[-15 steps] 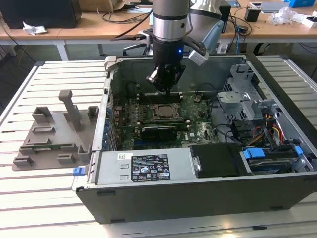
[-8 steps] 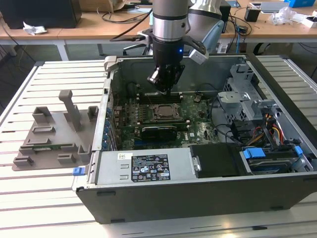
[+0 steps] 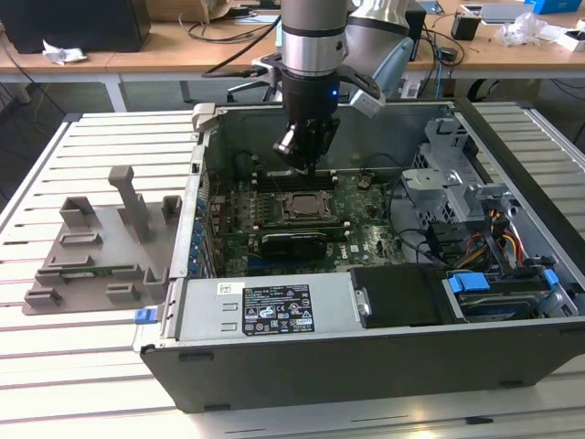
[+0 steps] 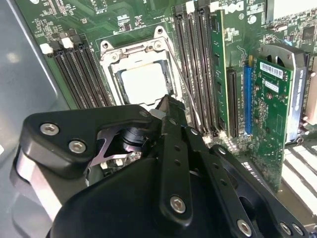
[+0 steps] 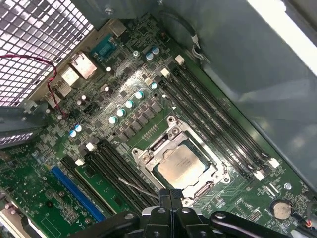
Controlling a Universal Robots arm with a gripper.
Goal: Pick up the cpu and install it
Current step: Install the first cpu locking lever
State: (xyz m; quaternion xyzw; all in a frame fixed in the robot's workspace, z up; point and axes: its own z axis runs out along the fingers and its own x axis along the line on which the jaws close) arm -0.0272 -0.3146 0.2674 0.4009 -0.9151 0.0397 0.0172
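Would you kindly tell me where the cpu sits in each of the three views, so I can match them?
Exterior view: the cpu lies inside the metal socket frame on the motherboard, just below the gripper in the picture.
Second wrist view: the cpu, pale, lies just beyond the gripper's tip.
First wrist view: the cpu lies beyond the gripper.
Shared landmark: the metal socket frame, flanked by dark memory slots.

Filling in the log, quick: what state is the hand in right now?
Hand: closed, holding nothing; the cpu sits in the socket.
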